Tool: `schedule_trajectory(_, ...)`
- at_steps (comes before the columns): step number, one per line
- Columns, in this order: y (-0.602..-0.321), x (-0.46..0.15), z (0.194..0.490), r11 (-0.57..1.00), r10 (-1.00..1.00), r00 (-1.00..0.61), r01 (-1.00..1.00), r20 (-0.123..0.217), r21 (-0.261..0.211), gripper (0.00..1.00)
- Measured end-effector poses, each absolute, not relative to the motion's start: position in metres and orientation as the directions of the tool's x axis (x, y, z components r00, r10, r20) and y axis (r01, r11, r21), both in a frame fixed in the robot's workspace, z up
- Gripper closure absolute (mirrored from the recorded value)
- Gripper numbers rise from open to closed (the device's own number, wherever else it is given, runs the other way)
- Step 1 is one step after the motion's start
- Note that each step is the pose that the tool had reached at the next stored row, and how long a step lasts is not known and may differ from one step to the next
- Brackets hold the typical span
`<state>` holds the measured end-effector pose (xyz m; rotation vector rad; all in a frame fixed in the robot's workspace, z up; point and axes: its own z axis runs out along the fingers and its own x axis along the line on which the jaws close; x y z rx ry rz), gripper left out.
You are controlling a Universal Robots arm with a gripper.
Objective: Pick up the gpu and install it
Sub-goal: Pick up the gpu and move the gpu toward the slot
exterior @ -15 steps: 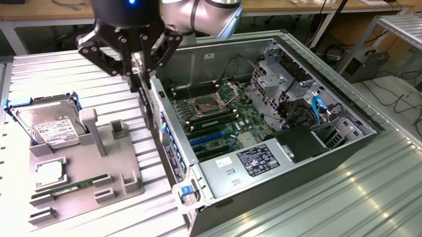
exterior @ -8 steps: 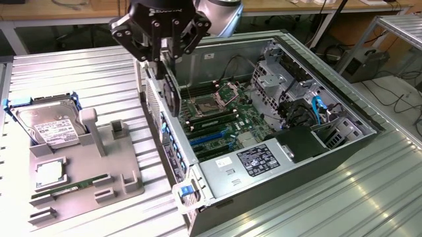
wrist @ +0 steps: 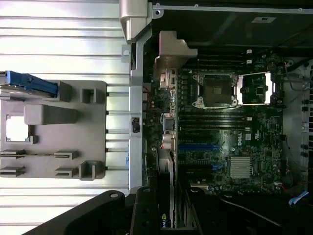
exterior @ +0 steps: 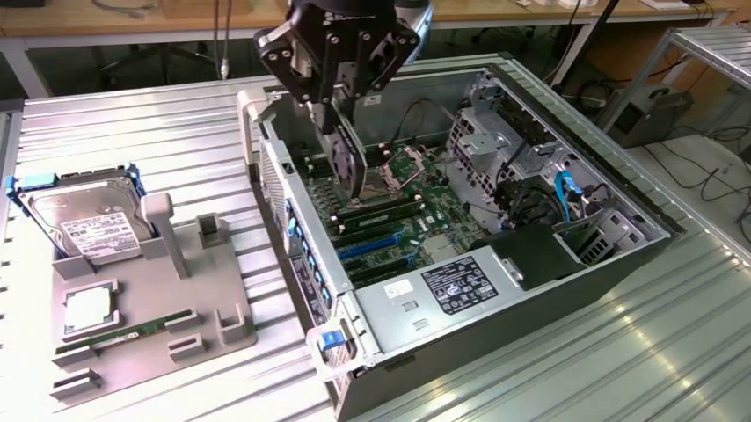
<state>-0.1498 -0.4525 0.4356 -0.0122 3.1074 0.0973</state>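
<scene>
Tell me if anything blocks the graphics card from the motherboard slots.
Nothing visible does. The end effector holds the graphics card upright over the open case, and the blue slots on the motherboard lie bare.

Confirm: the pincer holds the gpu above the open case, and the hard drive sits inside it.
Wrong: the exterior view shows the hard drive on the grey holder beside the case. The pincer does hold the gpu above it.

black gpu (exterior: 344, 160), green motherboard (exterior: 437, 204), blue slots (exterior: 373, 243)
</scene>
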Motion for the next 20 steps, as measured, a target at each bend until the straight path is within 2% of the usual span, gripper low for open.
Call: schedule_trajectory(20, -0.445, -0.037, 0.392, 0.999, -0.008, -1.000, -0.009, -0.025, 0.043, 0.74)
